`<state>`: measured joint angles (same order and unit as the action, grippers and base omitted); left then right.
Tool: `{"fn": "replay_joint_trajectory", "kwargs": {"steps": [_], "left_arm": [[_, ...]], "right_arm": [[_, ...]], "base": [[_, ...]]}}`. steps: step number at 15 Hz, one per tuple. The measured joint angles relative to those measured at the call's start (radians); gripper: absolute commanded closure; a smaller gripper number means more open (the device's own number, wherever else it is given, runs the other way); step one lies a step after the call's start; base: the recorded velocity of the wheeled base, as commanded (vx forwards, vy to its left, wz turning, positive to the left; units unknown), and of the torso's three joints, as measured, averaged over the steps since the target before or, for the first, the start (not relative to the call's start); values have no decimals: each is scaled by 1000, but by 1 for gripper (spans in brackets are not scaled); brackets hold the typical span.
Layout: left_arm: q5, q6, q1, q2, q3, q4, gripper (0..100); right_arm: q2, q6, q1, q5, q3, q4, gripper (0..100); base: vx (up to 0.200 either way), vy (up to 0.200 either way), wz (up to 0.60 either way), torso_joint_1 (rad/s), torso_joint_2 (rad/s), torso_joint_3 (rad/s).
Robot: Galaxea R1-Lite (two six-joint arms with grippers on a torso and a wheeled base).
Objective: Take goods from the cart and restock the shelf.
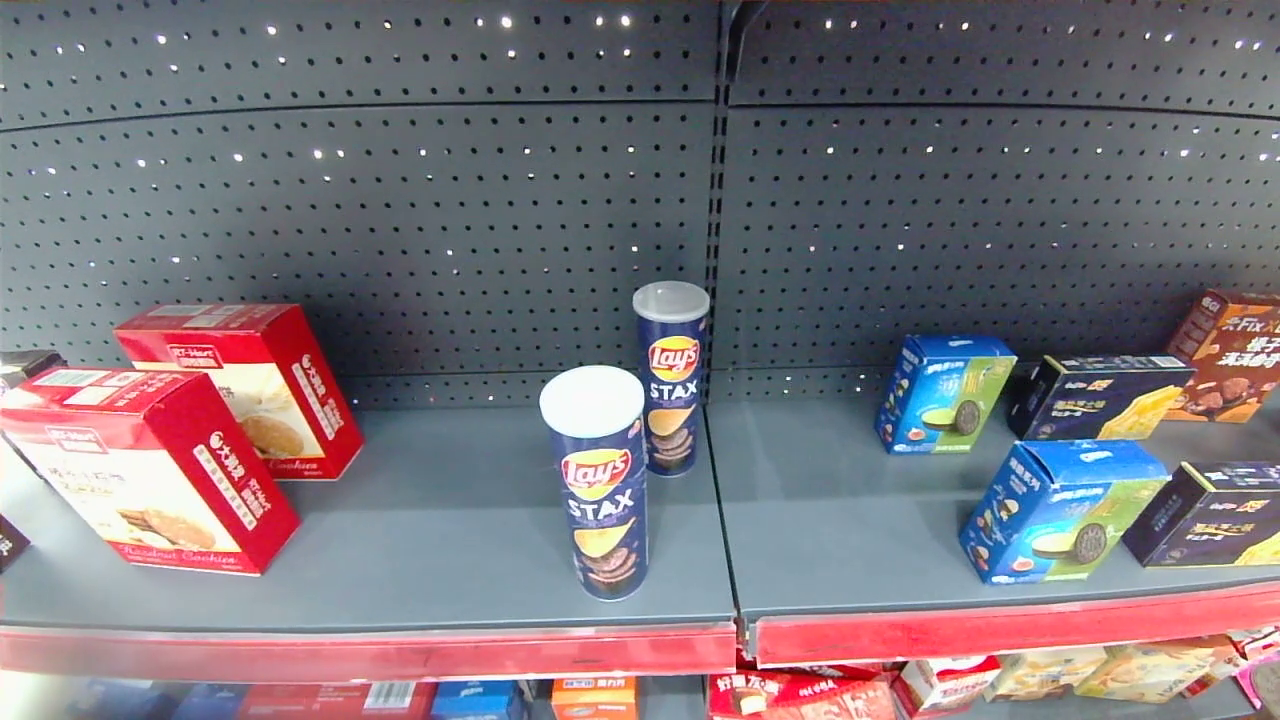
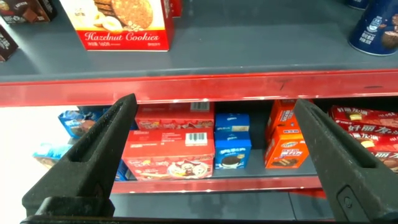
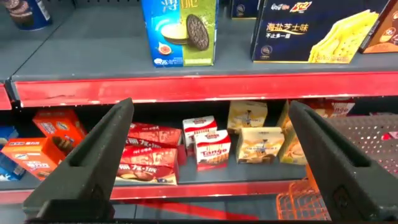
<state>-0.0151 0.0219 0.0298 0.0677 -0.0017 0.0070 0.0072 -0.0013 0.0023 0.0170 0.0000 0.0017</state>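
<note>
On the grey metal shelf (image 1: 420, 540), two tall dark-blue chip cans (image 1: 597, 480) with white lids stand upright near its middle. Facing its red edge (image 1: 400, 650), my left gripper (image 2: 212, 102) and right gripper (image 3: 210, 104) gape wide, holding nothing.

The right gripper (image 3: 211, 107), fingers spread wide with nothing between them, faces the shelf's red front edge (image 3: 261, 87). A blue-and-green cookie box (image 3: 180, 31) stands near that edge, with a dark wafer box (image 3: 311, 31) just to its right. The lower shelf (image 3: 249, 172) holds orange boxes (image 3: 43, 143), red packs (image 3: 146, 163), small white boxes (image 3: 211, 146) and cream boxes (image 3: 256, 143).
</note>
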Motion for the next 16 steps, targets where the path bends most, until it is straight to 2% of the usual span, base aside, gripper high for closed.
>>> {"fn": "replay_joint_trajectory", "kwargs": {"steps": [2,4,5,6,7,8,10,11,12,13,14,15,16], "left_arm": [[13,7,-15,9,-19,6,0],[13,48,-20,53,-92,6,0],[13,93,-20,101,-135,5,0],[7,151,-22,161,-178,3,0],[-15,213,-29,234,-214,3,0],[-35,262,-40,303,-240,3,0],[-41,330,-58,447,-279,0,0],[-34,349,-64,517,-302,-11,0],[-26,357,-70,587,-325,-40,0],[-16,352,-79,665,-350,-104,0],[7,321,-99,742,-372,-189,0],[43,273,-141,820,-399,-263,0],[97,205,-214,899,-431,-306,0]], "right_arm": [[-2,0,0,0,0,0,0],[-3,0,0,0,0,0,0],[-3,0,0,0,0,0,0],[-3,0,0,0,0,0,0],[-3,0,0,0,0,0,0],[-3,0,0,0,0,0,0],[-3,0,0,0,0,0,0],[-3,0,0,0,0,0,0],[-3,0,0,0,0,0,0],[-3,0,0,0,0,0,0],[-3,0,0,0,0,0,0],[-3,0,0,0,0,0,0],[-3,0,0,0,0,0,0]], "base": [[0,0,0,0,0,0],[0,0,0,0,0,0],[0,0,0,0,0,0],[0,0,0,0,0,0],[0,0,0,0,0,0],[0,0,0,0,0,0],[0,0,0,0,0,0],[0,0,0,0,0,0],[0,0,0,0,0,0],[0,0,0,0,0,0],[0,0,0,0,0,0],[0,0,0,0,0,0],[0,0,0,0,0,0]]}}
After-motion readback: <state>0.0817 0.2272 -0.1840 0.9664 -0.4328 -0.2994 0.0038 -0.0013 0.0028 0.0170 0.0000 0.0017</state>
